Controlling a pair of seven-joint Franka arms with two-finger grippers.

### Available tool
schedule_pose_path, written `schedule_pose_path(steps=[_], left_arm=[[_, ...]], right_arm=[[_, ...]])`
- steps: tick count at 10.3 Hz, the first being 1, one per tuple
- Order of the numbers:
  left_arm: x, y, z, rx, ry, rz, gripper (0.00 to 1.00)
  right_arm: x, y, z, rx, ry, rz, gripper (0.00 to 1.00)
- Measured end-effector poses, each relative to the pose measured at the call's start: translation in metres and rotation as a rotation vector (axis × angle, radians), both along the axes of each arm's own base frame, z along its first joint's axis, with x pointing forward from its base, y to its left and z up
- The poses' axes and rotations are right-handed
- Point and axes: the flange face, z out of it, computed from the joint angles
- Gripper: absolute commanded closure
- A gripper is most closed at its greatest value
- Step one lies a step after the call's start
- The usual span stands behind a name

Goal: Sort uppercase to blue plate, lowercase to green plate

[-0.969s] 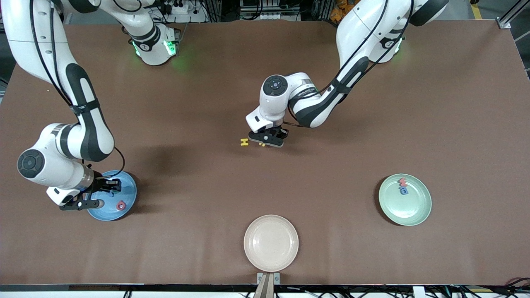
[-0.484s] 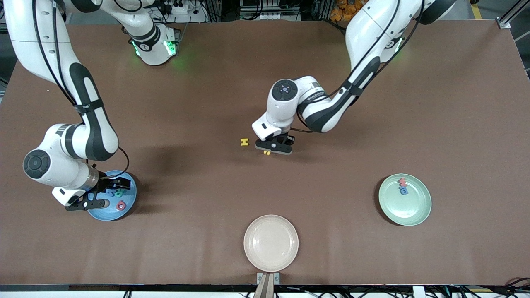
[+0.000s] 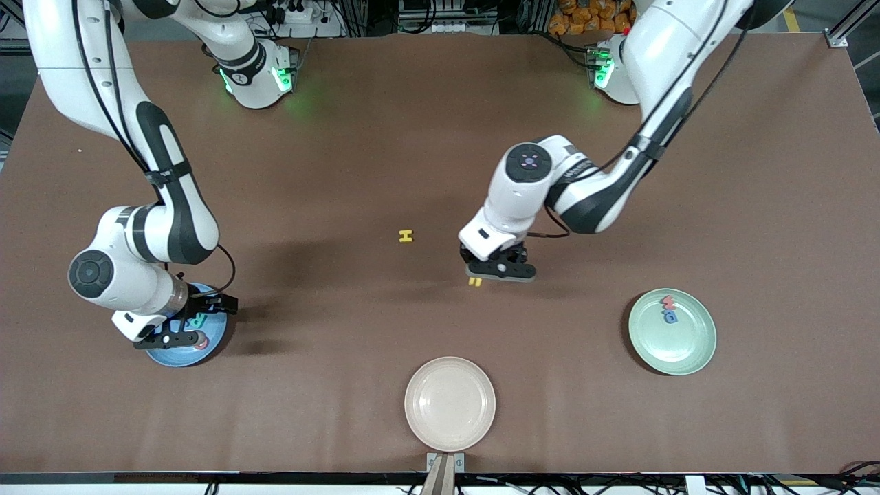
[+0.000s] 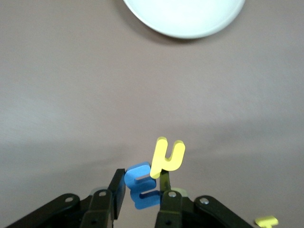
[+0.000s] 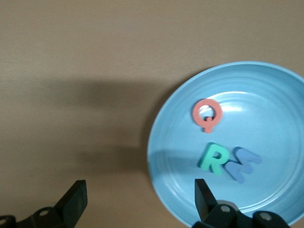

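Note:
My left gripper [image 3: 477,280] is up over the table's middle, shut on a blue e-like letter [image 4: 142,186], with the yellow h [image 4: 167,156] sticking out beside it [image 3: 474,281]. The yellow H [image 3: 405,236] lies on the table and shows in the left wrist view [image 4: 267,221]. My right gripper [image 3: 196,328] is open and empty over the edge of the blue plate [image 3: 172,360]. That plate [image 5: 266,90] holds the red Q [image 5: 207,114], teal R [image 5: 212,159] and blue M [image 5: 241,164]. The green plate [image 3: 691,347] holds the red m [image 3: 668,300] and a blue rounded letter [image 3: 669,317].
A cream plate [image 3: 449,403] stands near the front edge at the table's middle, nearer to the front camera than my left gripper; it also shows in the left wrist view [image 4: 185,16].
My left gripper has moved with both letters away from the yellow H toward the green plate. My right gripper has shifted a little over the blue plate, uncovering the teal R.

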Motion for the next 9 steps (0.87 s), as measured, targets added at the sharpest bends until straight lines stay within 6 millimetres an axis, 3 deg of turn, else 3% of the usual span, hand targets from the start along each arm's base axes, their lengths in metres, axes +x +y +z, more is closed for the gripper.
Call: schedule_pose_path(steps=[5,8,9], left_arm=[[0.071,0.145,0.020,0.054,0.041,-0.103,1.00],[0.086,0.205,0.011,0.114,0.088,-0.197,1.00],[0.086,0.221,0.004,0.146,0.126,-0.239,1.00]], right_arm=[[-0.002,0.065,0.007,0.008,0.003,0.005,0.00],[-0.008,0.108,0.013,0.022,0.007,0.024,0.00],[-0.014,0.136,0.017,0.023,0.014,0.019,0.00]])
